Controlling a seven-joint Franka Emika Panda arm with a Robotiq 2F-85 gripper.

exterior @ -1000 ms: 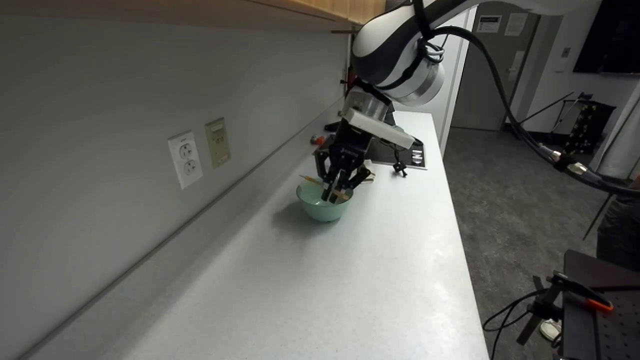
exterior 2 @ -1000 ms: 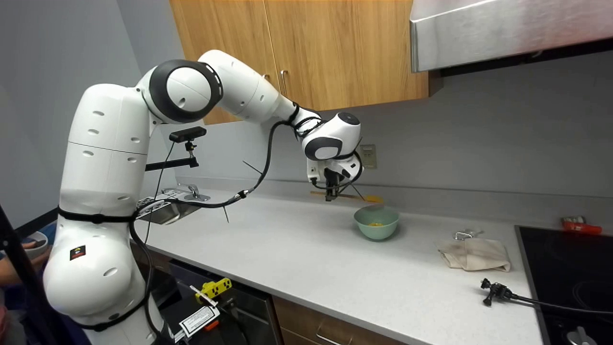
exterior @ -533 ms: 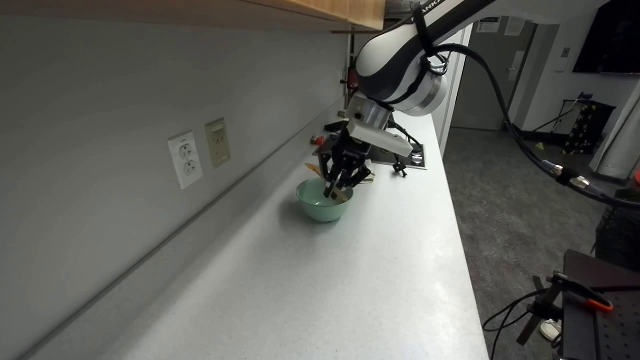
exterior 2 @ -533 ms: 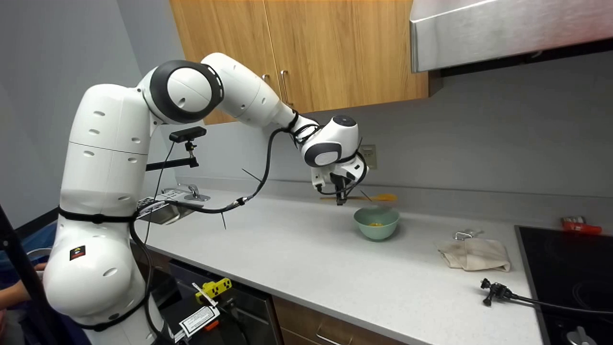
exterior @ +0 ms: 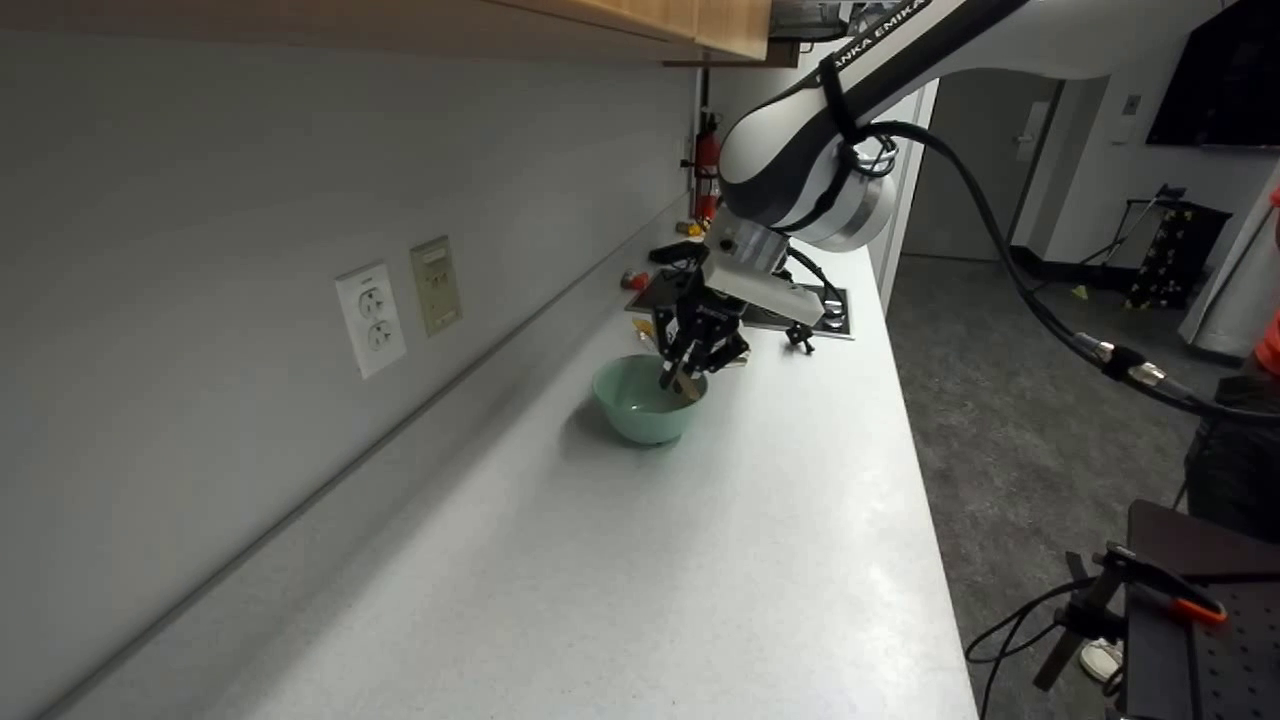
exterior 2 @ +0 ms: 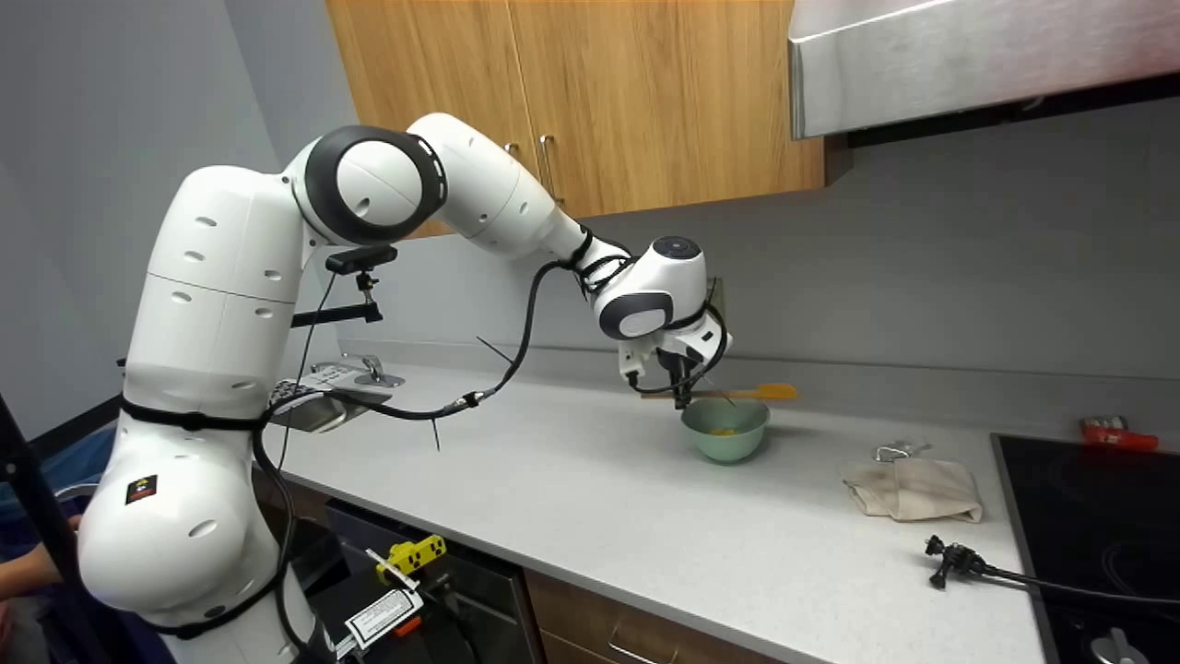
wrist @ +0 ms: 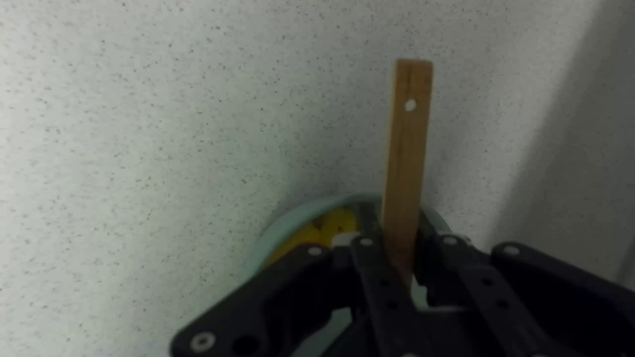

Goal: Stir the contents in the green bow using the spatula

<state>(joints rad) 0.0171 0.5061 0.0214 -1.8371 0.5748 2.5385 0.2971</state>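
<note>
One small, round, pale mint-green bowl (exterior 2: 725,450) and one slim, yellowish-tan wooden spatula (wrist: 407,153). In the wrist view, yellow pieces (wrist: 342,218) inside the bowl, too blurred to number. One jointed white robot arm (exterior 2: 207,258). On one speckled pale-grey tabletop (exterior 2: 590,498), one folded beige cloth (exterior 2: 915,489) and one black knobbed fitting (exterior 2: 957,560). One black glass cooktop (exterior 2: 1097,498), one stainless-steel range hood (exterior 2: 977,69), one metal sink (exterior 2: 336,414) and one curved metal faucet (exterior 2: 372,370). In an exterior view, one white double-socket outlet (exterior: 371,318), one beige rectangular wall plate (exterior: 436,285) and one red fire extinguisher (exterior: 707,160). Two flat tan wooden cupboard doors (exterior 2: 664,101) with two slim metal door handles (exterior 2: 547,161). One bright yellow power strip (exterior 2: 415,554) and one grey room door (exterior: 975,165).
</note>
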